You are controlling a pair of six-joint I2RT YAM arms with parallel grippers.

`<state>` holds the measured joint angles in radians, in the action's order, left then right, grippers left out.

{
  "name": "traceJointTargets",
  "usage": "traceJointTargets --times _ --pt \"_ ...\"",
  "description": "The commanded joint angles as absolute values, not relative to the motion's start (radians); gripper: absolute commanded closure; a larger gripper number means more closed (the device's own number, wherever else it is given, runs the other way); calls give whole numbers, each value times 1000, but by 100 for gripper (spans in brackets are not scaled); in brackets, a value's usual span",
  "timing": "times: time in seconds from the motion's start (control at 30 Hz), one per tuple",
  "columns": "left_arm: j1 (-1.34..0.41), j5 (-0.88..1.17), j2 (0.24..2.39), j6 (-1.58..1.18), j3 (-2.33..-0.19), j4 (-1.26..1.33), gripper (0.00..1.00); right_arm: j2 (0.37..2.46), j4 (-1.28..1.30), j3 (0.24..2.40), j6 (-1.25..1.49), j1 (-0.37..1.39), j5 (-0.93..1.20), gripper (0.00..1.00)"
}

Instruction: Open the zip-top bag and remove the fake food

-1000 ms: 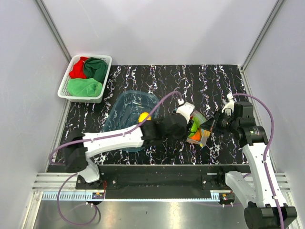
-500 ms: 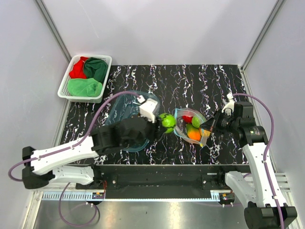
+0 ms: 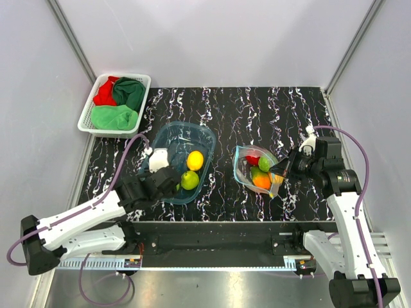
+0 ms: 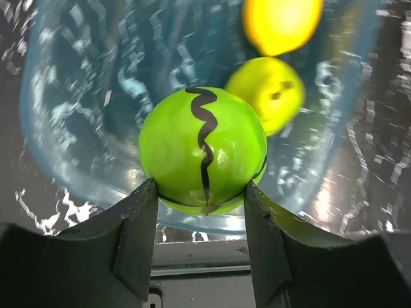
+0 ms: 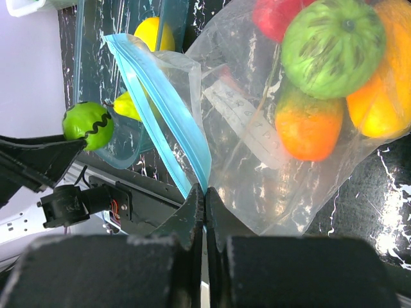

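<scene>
The clear zip-top bag (image 3: 246, 172) lies open at centre right, its teal zip strip (image 5: 167, 109) spread. Inside it are pieces of fake food: a red one (image 3: 252, 160), a green one (image 5: 334, 48) and an orange one (image 5: 308, 125). My right gripper (image 5: 204, 196) is shut on the bag's edge right beside the strip. My left gripper (image 4: 201, 192) is shut on a lime-green fruit with a black wavy line (image 4: 202, 151). It holds the fruit over the near rim of the blue tub (image 3: 170, 138).
In the tub lie a yellow lemon (image 3: 194, 160) and a yellow-green piece (image 4: 273, 90). A white basket (image 3: 88, 119) with red and green cloths stands at the far left. Grey walls close in the black marbled table on three sides.
My left arm has swung from the bag's mouth leftward to the tub, carrying the lime-green fruit out of the bag. The right arm and bag have stayed put.
</scene>
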<state>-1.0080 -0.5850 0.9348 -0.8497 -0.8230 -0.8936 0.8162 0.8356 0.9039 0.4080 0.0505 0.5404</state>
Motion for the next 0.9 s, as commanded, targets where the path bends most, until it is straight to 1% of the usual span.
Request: traceJointTargets --times 0.0,0.13,0.3,0.33,0.37,0.43,0.47,0.53,0.57,0.63,0.67,0.7,0.73,0.83,0.87 --pt "-976 -653 920 -951 -785 -888 100 802 805 907 411 57 552 100" --pt "-966 -627 988 -931 -781 -830 100 801 804 907 413 58 551 100" --pt "-960 -637 1129 -922 -793 -802 100 801 804 905 411 57 552 100" --pt "-960 -638 1146 -923 -802 -801 95 802 802 905 414 55 552 100" --pt "-960 -638 1164 -928 -805 -801 85 799 802 905 413 58 555 100" --pt "-960 -640 1167 -940 -811 -801 72 799 804 905 413 57 557 100" --pt "-959 -641 1160 -940 -813 -801 55 801 804 905 413 57 557 100" --pt "-959 -643 1146 -939 -815 -802 43 801 804 905 413 57 558 100" --pt "-959 -640 1123 -937 -819 -802 34 799 804 905 413 57 558 100" --pt "-959 -621 1100 -920 -825 -801 24 801 804 905 413 57 560 100" --pt "-960 -615 1080 -913 -833 -798 9 801 802 905 413 57 560 100" --pt "-960 -600 1069 -894 -838 -795 4 801 802 905 413 57 558 100" --pt "-960 -597 1060 -887 -844 -796 1 801 804 905 411 60 558 100" --pt "-960 -575 1008 -867 -867 -795 2 801 802 904 413 58 558 100" --pt "-960 -548 994 -844 -877 -764 5 801 801 904 411 60 558 100"
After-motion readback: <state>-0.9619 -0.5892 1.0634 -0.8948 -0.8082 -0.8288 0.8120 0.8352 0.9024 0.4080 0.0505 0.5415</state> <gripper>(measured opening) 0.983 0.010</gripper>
